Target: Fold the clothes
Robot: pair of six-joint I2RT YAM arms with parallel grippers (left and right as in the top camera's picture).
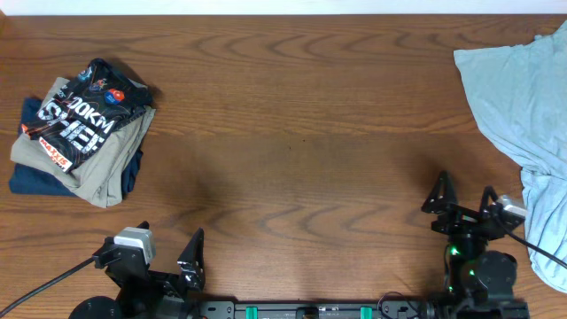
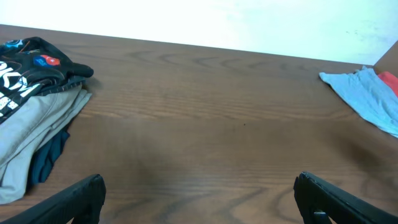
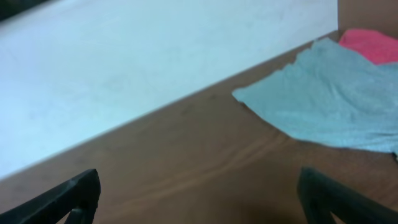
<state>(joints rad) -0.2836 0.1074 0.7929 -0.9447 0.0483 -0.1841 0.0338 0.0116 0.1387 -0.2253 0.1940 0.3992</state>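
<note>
Your left gripper (image 1: 168, 241) and right gripper (image 1: 463, 197) gape wide, empty, at the table (image 1: 283, 133) near edge. Far-left corner holds the jersey (image 1: 84, 111). Only wrist views show pink cloth (image 3: 373, 43).

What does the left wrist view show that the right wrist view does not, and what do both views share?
Only the left wrist view: the stack at the table's left end, with the black jersey on top of khaki trousers and a dark blue garment, plus the left arm's fingers, spread open.
Only the right wrist view: the right arm's fingers, also spread open.
Both: the light-blue shirt, a red-pink cloth next to it, the wooden table and the white wall.
</note>
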